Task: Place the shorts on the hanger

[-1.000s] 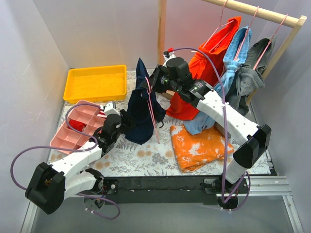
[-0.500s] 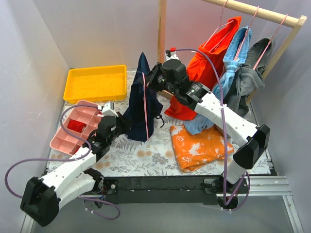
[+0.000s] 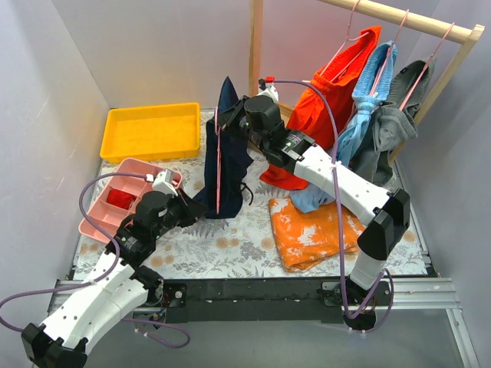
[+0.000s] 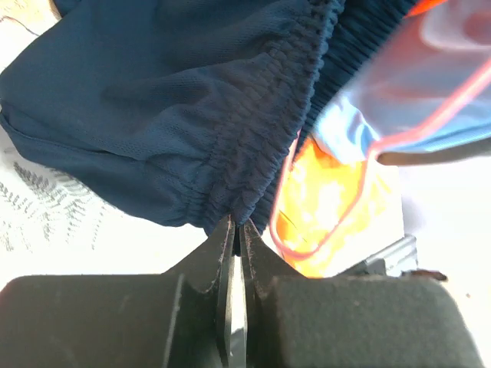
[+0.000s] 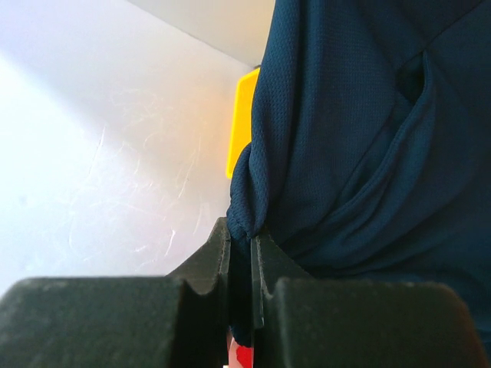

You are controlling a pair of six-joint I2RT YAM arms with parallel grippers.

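Note:
The dark navy shorts point(image 3: 229, 157) hang upright in the air over the mat at centre-left. The thin pink hanger point(image 3: 218, 165) runs down their front. My right gripper point(image 3: 232, 123) is shut on the top of the shorts, and in the right wrist view its jaws point(image 5: 249, 239) pinch a fold of the fabric point(image 5: 368, 138). My left gripper point(image 3: 192, 207) is shut on the lower edge. In the left wrist view it point(image 4: 238, 228) pinches the gathered waistband point(image 4: 176, 100), and the hanger's wire point(image 4: 298, 255) loops just right of the jaws.
A yellow tray point(image 3: 151, 130) sits at the back left, with a pink divided tray point(image 3: 115, 205) nearer. An orange patterned cloth point(image 3: 318, 230) lies on the mat at right. The wooden rack point(image 3: 399, 17) at back right bears red-orange, light blue and grey clothes on pink hangers.
My right gripper has carried the shorts and hanger a little toward the back. My left arm has drawn back toward the near left, and its gripper has closed on the lower edge.

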